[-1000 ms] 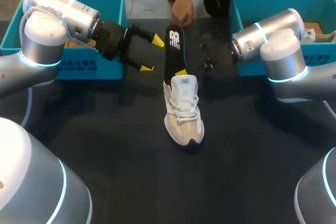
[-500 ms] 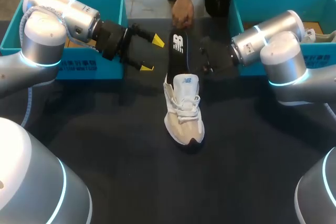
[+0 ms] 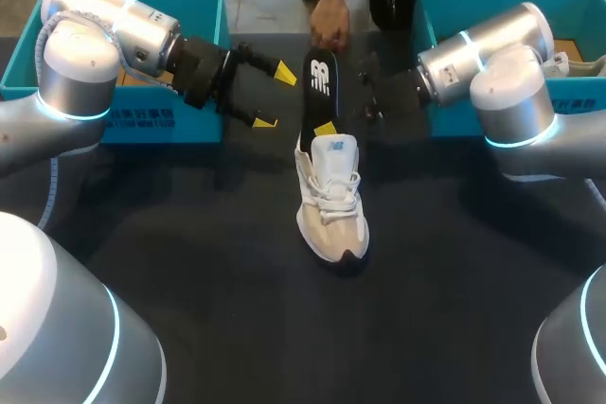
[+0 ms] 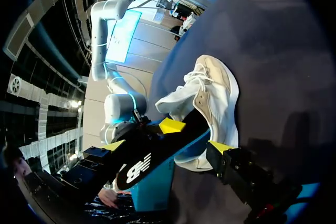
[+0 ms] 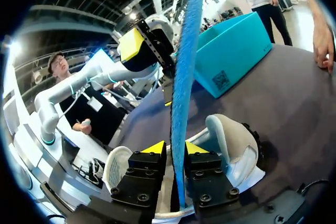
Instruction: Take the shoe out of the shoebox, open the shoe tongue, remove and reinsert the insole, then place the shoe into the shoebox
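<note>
Black insole (image 3: 319, 92) stands nearly upright, its lower end at the heel opening of the white and beige sneaker (image 3: 329, 201). The sneaker sits mid-table, toe toward you. Your right gripper (image 5: 172, 148) pinches the insole low down between both yellow tips. Your left gripper (image 3: 274, 96) hangs spread just beside it. To seat the insole cleanly, tilt it toward the toe, slide it under the tongue, and brace the sneaker with the left.

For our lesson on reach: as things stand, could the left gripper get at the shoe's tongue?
Probably yes. The left gripper is open, off to the shoe's side with nothing between; the insole, pinched by the right gripper, stands behind the tongue, not across the way.
</note>
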Controlling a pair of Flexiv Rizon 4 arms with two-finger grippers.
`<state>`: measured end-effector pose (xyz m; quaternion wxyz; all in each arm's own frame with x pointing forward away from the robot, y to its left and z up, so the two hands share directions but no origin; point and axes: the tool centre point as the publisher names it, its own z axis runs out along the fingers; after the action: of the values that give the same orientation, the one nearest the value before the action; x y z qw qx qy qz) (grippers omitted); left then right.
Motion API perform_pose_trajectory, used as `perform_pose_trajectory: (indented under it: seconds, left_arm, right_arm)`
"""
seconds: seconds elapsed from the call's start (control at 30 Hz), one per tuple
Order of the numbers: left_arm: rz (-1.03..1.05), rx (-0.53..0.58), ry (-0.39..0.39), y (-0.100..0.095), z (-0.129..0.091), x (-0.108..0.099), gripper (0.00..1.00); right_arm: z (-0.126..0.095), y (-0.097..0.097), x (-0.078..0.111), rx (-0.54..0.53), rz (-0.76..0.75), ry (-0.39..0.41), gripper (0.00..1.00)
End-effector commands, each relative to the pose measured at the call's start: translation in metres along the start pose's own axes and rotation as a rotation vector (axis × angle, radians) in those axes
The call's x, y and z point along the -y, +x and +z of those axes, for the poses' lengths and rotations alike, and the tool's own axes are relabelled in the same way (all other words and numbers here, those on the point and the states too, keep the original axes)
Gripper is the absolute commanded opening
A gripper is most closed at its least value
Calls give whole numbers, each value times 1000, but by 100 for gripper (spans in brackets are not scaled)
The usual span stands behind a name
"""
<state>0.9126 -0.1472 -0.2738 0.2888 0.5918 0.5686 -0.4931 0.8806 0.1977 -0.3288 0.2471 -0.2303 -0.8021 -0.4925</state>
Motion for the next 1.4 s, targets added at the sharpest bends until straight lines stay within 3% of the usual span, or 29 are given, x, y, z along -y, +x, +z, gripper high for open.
perform_pose_trajectory:
  seconds: [0.03, 0.1, 0.57, 0.97, 1.13, 1.27, 1.4]
  left_arm:
    - [0, -3, -1, 0, 0, 0, 100]
    - [0, -3, -1, 0, 0, 0, 100]
    - [0, -3, -1, 0, 0, 0, 100]
    - [0, -3, -1, 0, 0, 0, 100]
    - [0, -3, -1, 0, 0, 0, 100]
    - [0, -3, -1, 0, 0, 0, 100]
    - [0, -3, -1, 0, 0, 0, 100]
  right_arm:
    - [2, -6, -7, -11, -7, 17, 14]
    - [3, -8, -8, -23, -10, 24, 0]
    - [11, -9, 10, -84, 39, 99, 0]
    - [16, 1, 26, -90, 83, 108, 0]
    - [14, 3, 22, -68, 78, 111, 0]
    - [9, 3, 16, -43, 61, 101, 16]
    - [8, 3, 12, -38, 53, 100, 18]
